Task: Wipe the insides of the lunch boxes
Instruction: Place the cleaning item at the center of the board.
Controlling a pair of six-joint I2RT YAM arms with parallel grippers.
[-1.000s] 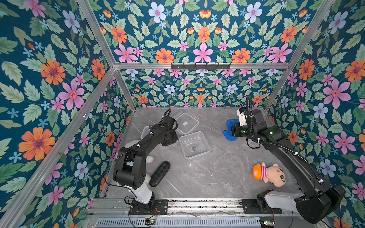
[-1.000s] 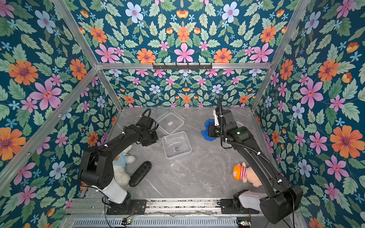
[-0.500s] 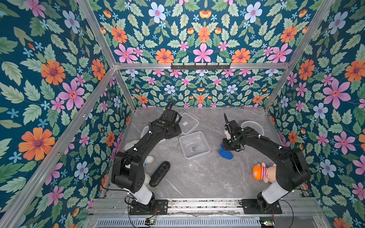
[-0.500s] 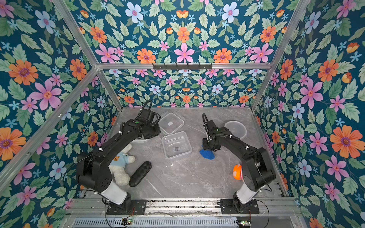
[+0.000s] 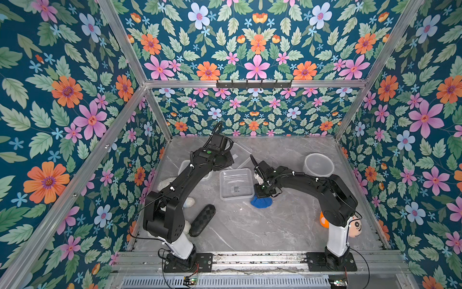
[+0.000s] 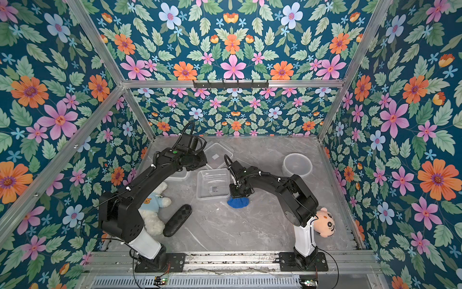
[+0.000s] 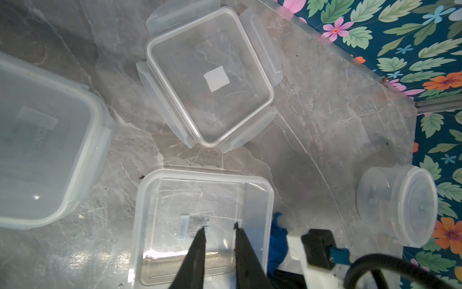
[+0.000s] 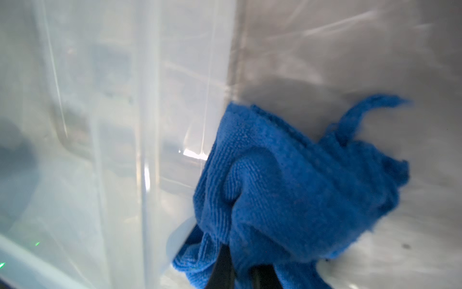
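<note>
**Top views.**
- Grey marble tabletop.
- Small rectangular clear plastic lunch box: centre of the tabletop, upright, top uncovered.
- Round clear plastic lunch box: right rear, well apart from the others.
- Large square clear plastic lunch box: left of the rectangular one, mostly hidden under the left arm.
- Flat clear plastic lid: behind the rectangular box.
- Right gripper: pointing down just outside the rectangular box's right wall, jaws pressed onto a bunched blue microfibre cloth.
- White plush bear in a blue shirt, black oblong pad and peach-faced doll: along the front.

**Left wrist view.**
- Left gripper: above the rectangular box. Its black fingers are slightly parted with nothing between them.
- Lid: four clip flaps and a white square label.
- Square box and round box: off to either side.

**Right wrist view.**
- Right gripper: fingers pinching the cloth.
- The cloth lies beside the rectangular box's translucent outer wall, which is blurred.
</note>
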